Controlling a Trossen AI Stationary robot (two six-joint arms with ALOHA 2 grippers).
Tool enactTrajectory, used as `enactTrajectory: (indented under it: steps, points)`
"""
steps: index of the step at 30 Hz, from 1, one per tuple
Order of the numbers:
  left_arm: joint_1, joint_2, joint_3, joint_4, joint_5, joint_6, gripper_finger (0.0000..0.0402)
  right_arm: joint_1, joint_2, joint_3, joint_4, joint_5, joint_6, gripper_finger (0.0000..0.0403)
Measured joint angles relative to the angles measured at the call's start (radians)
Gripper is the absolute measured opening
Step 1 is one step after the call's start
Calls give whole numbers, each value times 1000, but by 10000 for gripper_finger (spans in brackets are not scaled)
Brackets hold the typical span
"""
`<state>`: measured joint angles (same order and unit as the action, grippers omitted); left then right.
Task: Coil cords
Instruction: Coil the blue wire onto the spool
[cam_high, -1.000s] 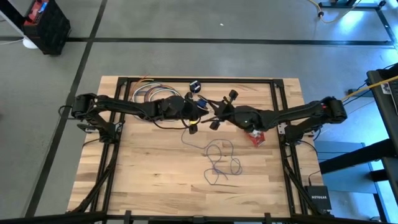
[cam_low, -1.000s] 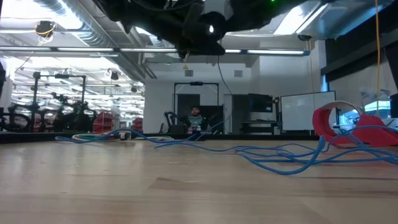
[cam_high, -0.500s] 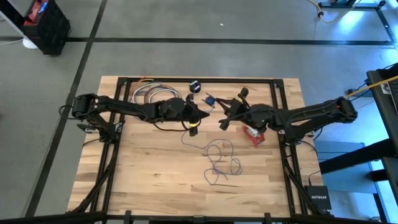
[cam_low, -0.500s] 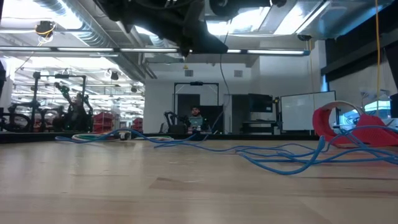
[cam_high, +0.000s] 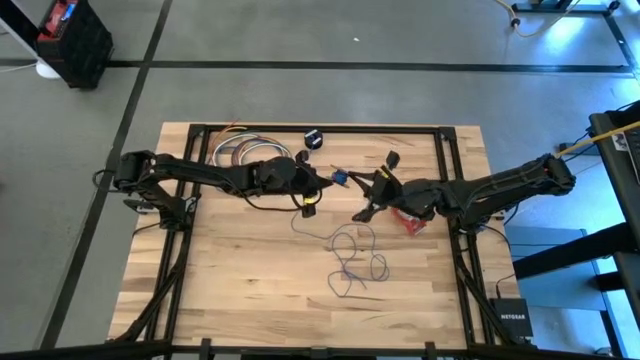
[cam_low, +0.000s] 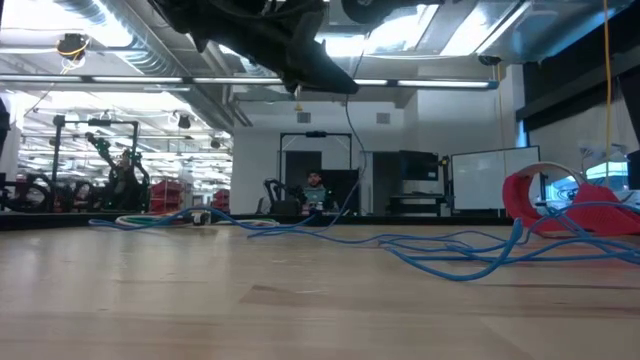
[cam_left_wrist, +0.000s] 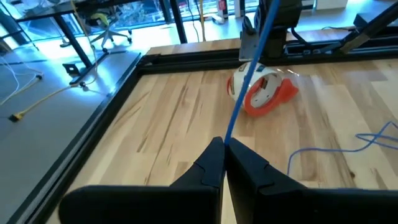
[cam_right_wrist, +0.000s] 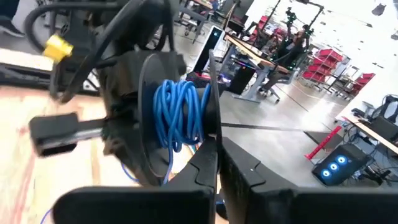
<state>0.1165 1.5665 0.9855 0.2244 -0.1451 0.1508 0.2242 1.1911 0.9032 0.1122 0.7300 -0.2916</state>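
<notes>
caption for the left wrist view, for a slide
Left gripper shut on the blue cord, red-and-white tape dispenser lying on the wooden table beyond.

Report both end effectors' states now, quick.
Left end effector: closed, pinching the thin blue cord.
Right end effector: closed on the rim of the black spool wound with blue cord.

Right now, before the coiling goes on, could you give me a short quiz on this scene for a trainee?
1. True or false: the left end effector is shut on the blue cord.
2. Where does the red-and-white tape dispenser lie? A: beside the right arm. B: at the left arm's base. C: on the floor.
3. Is the whole blue cord already coiled?

Key: 1 true. 2 A. 3 No: loose loops lie on the table.
</notes>
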Motion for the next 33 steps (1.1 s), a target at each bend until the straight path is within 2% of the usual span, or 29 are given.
enactTrajectory:
  steps: [9,18,22,27,33]
  points:
    - [6,-73,-1,-74,-27,18,5,47,-2,1,-166,23,3,12]
    - [4,-148,1,-132,-25,2,5,-12,77,0,-323,37,92,12]
    - [-11,-144,1,-140,-26,-31,5,-70,149,-2,-307,73,112,12]
    - [-37,-122,1,-132,-28,-57,5,-132,235,-2,-212,70,113,12]
    - [-51,-69,2,-73,-30,-71,5,-189,297,-5,-43,9,111,12]
